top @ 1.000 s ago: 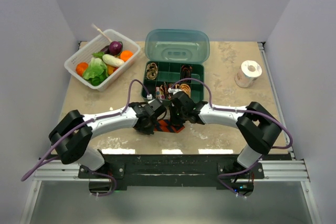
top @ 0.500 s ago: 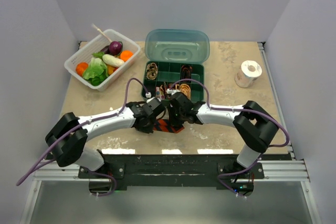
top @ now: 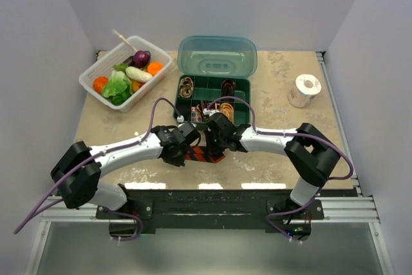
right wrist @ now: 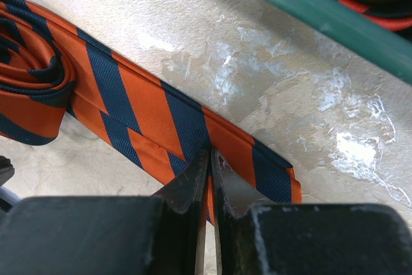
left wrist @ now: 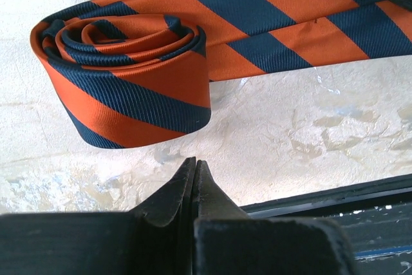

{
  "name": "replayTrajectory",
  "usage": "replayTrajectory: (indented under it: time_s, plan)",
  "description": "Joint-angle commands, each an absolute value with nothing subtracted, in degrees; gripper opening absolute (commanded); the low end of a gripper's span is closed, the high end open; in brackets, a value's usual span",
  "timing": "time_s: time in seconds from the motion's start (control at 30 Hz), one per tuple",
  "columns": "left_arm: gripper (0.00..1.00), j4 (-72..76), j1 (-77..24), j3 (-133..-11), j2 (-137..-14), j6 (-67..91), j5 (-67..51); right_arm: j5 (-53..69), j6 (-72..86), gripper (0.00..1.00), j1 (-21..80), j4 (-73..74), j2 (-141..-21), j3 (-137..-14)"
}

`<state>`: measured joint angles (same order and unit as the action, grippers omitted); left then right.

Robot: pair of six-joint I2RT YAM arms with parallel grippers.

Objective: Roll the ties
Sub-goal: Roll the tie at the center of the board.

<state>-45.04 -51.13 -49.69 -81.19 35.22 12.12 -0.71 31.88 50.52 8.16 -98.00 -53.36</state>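
Note:
An orange-red tie with navy diagonal stripes lies on the table, one end wound into a loose coil and the rest stretched out flat. My left gripper is shut and empty, a short way in front of the coil without touching it. My right gripper is shut on the flat tail of the tie, close to its tip. In the top view the tie shows between the two wrists, near the table's front edge. Small coiled ties sit in the green box.
The green compartment box with its lid open stands just beyond the grippers; its wall is close to my right wrist. A white basket of vegetables is at the back left. A white tape roll is at the right.
Both wrists have shifted slightly to the left, and the left arm's elbow has swung further left. The right gripper keeps its hold on the tie.

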Motion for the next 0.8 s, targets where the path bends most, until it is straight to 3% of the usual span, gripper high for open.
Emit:
replayTrajectory:
  time_s: [0.0, 0.77]
  plan:
    - [0.00, -43.8, -51.6, -49.5, -81.1, 32.7, 10.0, -2.5, 31.4, 0.10, 50.9, 10.5, -98.6, -54.8]
    - [0.00, -40.1, -51.7, -53.3, -88.1, 35.5, 21.4, -2.5, 31.4, 0.10, 50.8, 10.7, -98.3, -54.4]
